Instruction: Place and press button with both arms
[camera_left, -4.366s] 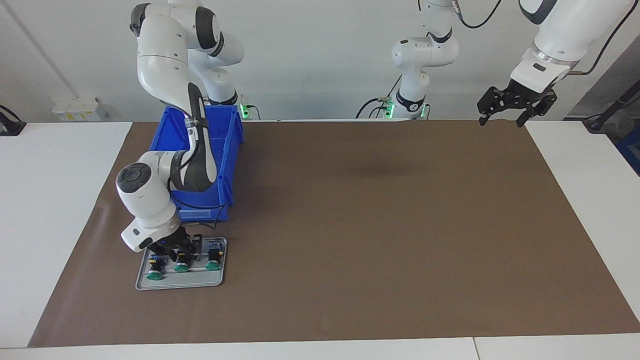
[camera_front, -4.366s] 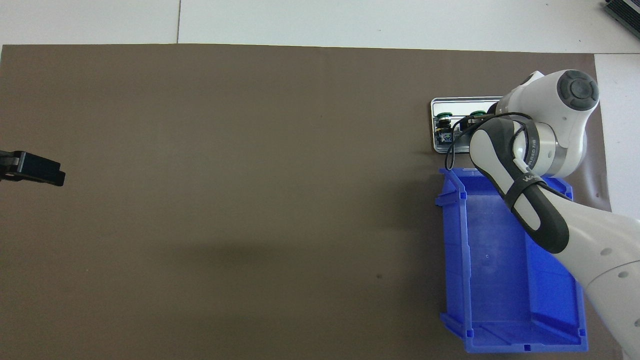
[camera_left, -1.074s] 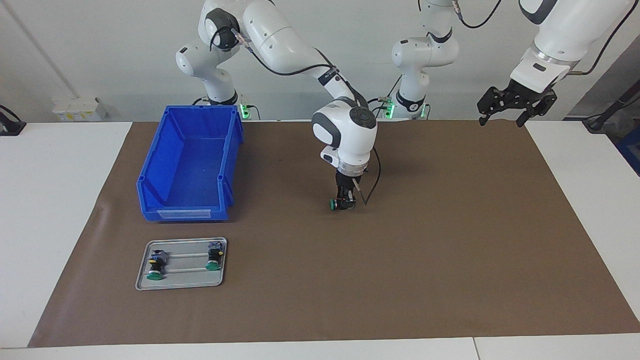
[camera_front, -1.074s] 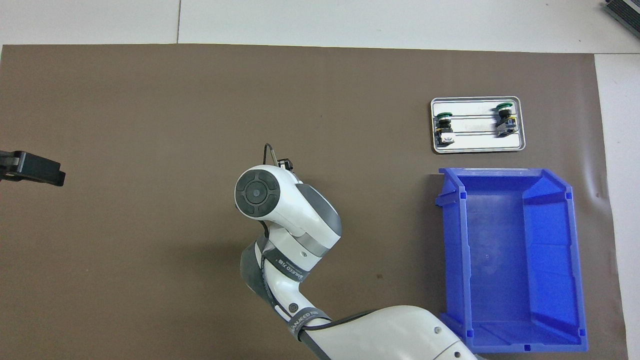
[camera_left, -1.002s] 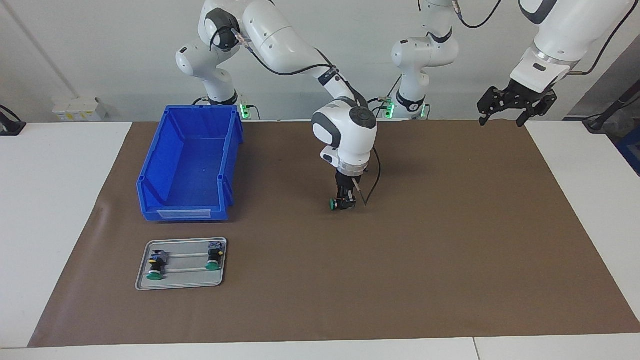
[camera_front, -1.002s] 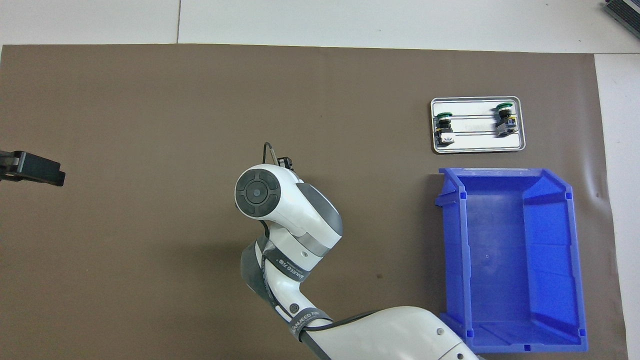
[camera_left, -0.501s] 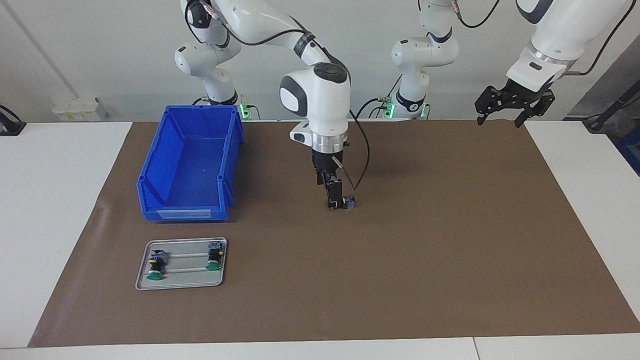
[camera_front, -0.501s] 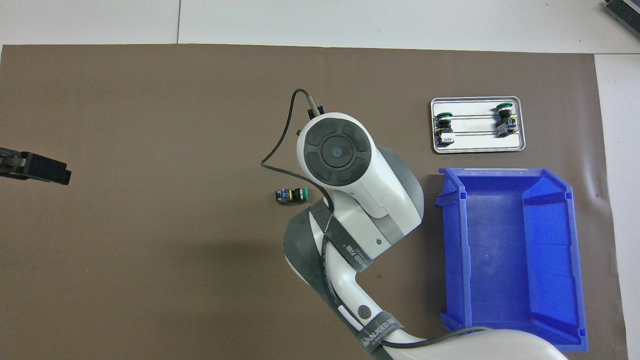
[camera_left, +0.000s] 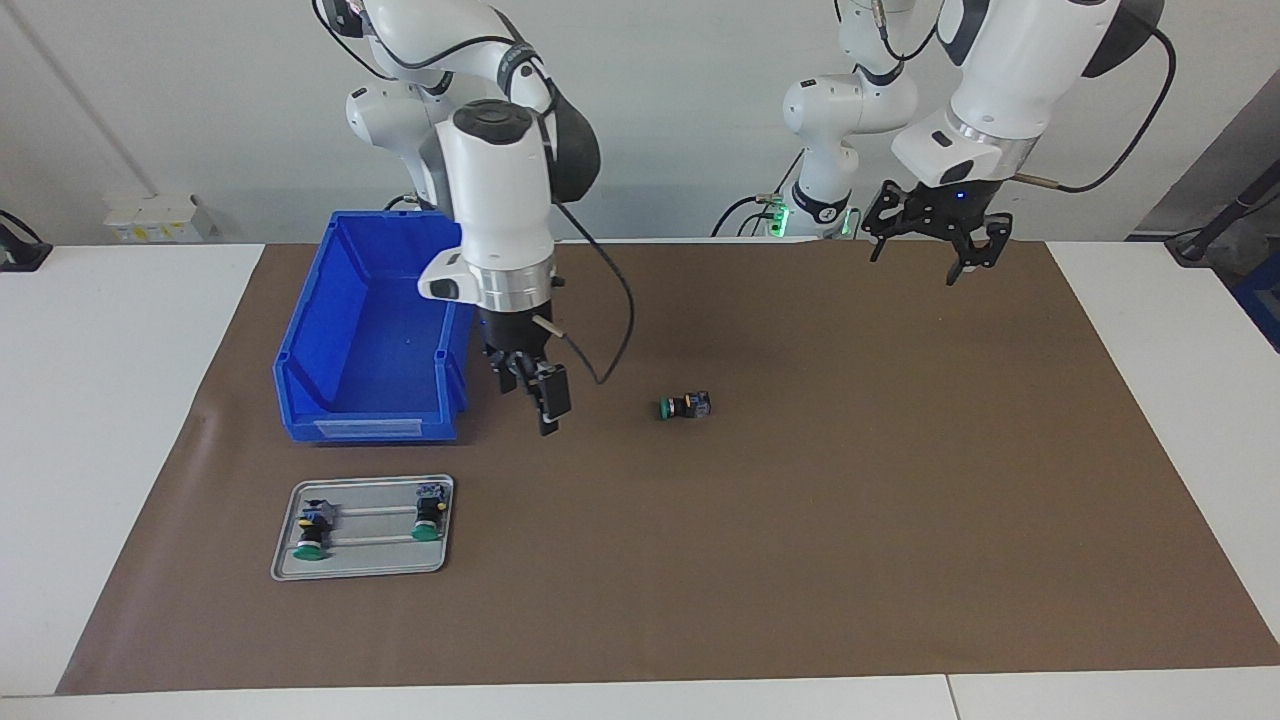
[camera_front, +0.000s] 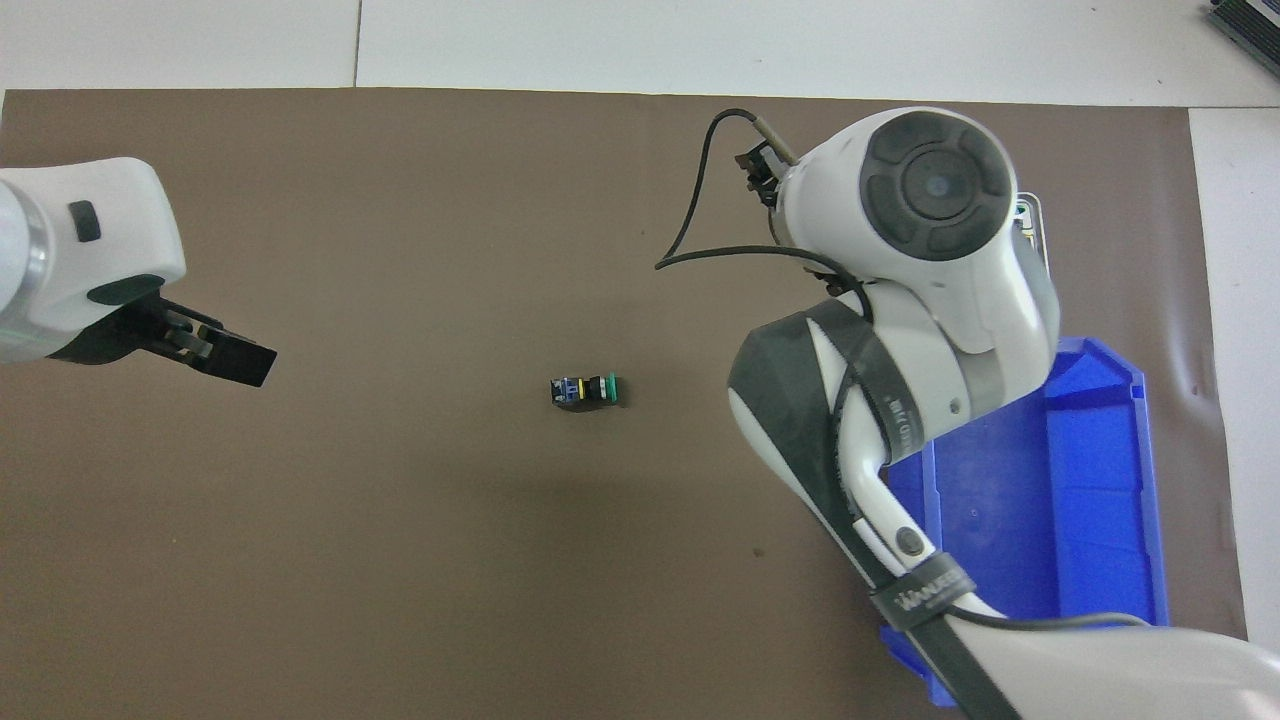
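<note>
Facing view gives me the button (camera_left: 684, 406) lying on its side near the middle of the frame, on the brown mat (camera_left: 800, 560), free of both arms. My right gripper (camera_left: 537, 393) hangs empty at centre left, just off the blue bin (camera_left: 340, 340), its fingers spread apart. My left gripper (camera_left: 932, 245) hovers at upper right, claws splayed wide and holding nothing. At lower left, the tray (camera_left: 362, 567) carries two more buttons.
</note>
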